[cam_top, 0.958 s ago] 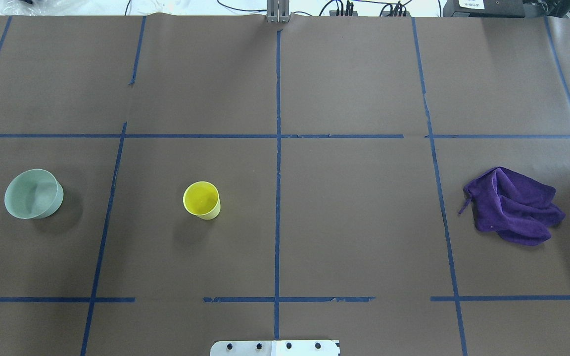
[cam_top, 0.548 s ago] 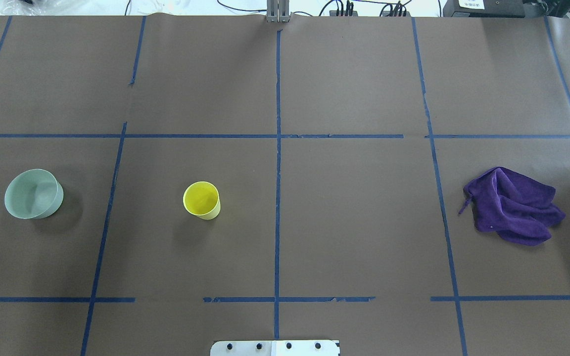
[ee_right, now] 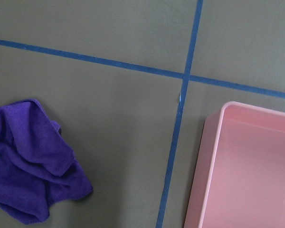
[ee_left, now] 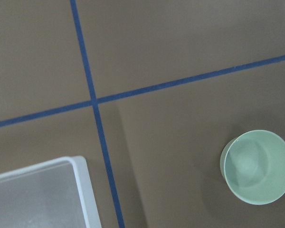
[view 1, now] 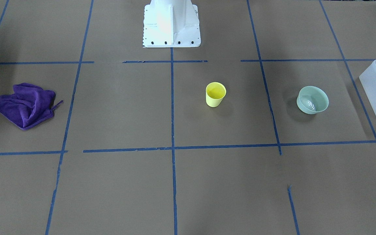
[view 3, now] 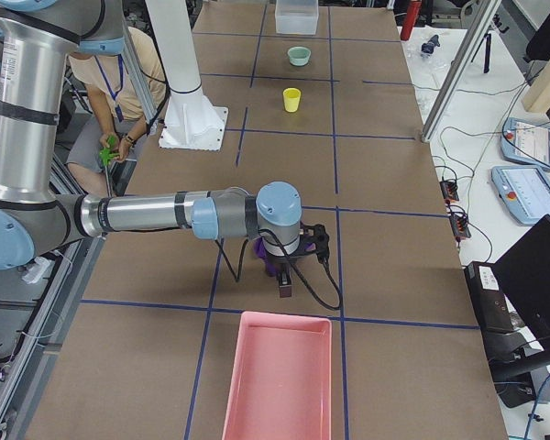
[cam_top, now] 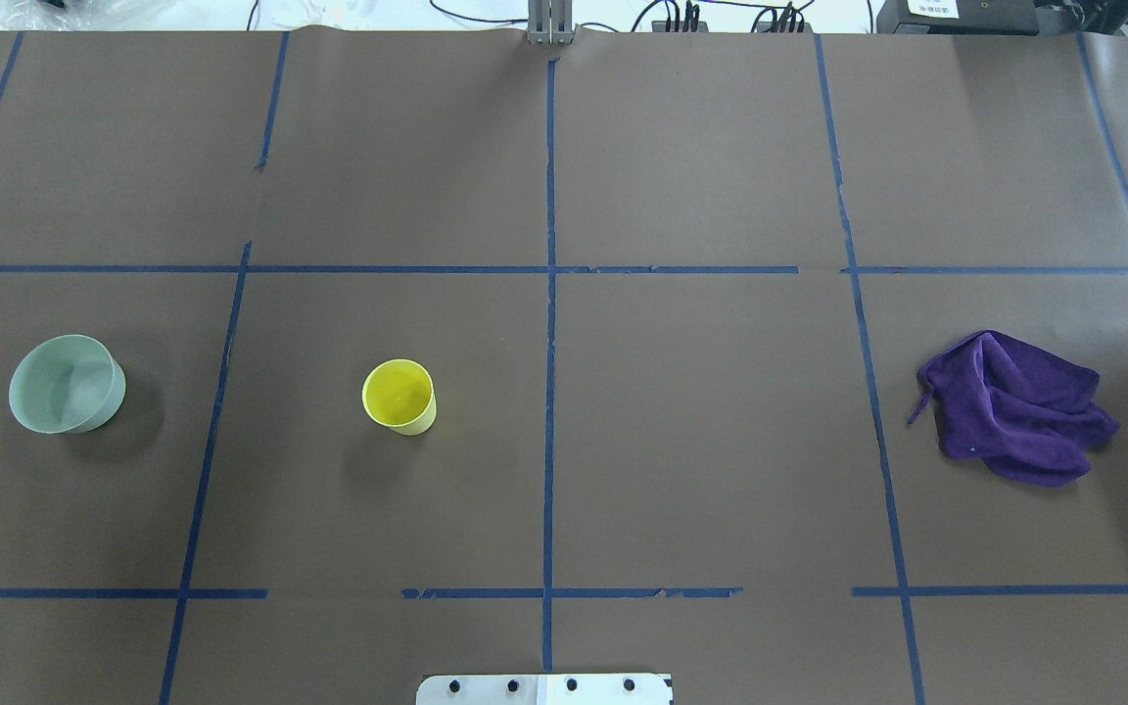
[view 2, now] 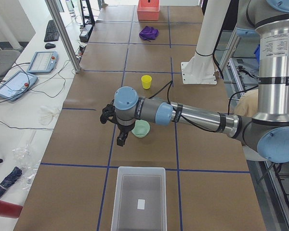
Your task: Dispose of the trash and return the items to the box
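While you look down from overhead, you find the yellow cup (cam_top: 399, 397) standing upright, mouth up, on the brown desk (cam_top: 701, 441), in the robot's left half and a little off the centre strip of blue tape (cam_top: 549, 392). Nothing touches it. It is well apart from the translucent box (view 2: 138, 202), which sits at the desk's left end. A pale green bowl (cam_top: 65, 384) stands upright between the two.

From the left side view, you see the left end effector (view 2: 119, 142) hanging over the desk just beside the bowl, on the box's side. You can tell from that view that its fingers are apart.

At the opposite end, a crumpled purple cloth (cam_top: 1014, 406) lies near a pink tray (view 3: 280, 376). The right end effector (view 3: 285, 291) hangs between cloth and tray, and again its fingers are apart.
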